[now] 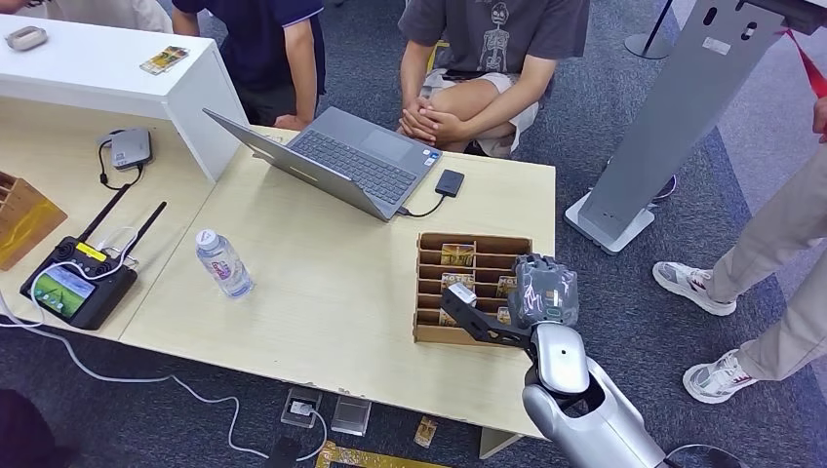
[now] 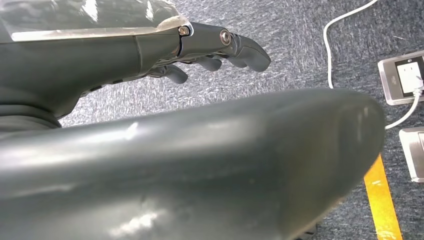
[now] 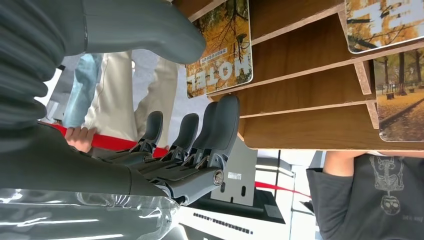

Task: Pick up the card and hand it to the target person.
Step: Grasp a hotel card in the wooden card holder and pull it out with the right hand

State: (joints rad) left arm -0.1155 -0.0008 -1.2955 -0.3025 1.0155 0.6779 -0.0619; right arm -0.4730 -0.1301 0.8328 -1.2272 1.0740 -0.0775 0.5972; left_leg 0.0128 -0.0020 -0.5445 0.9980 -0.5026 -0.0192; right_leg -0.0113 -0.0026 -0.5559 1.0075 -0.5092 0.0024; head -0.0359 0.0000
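In the head view you see the right hand [image 1: 542, 291] over the right side of the wooden rack [image 1: 426, 283] on the table [image 1: 332, 292]; cards stand in its slots, one card [image 1: 457, 254] in the top row. A laptop [image 1: 341, 156] and a bottle [image 1: 223, 262] are also on the table, and a seated person [image 1: 488, 68] is behind it. In the left wrist view your left hand [image 2: 215, 50] hangs above grey carpet, fingers loosely curled and holding nothing. In the right wrist view the right hand [image 3: 190, 140] has its fingers [image 3: 225, 120] straight and apart from the thumb, holding nothing; the fingertips are at the edge of a shelf, just beside a card [image 3: 220, 50] with autumn trees, which stays in its slot
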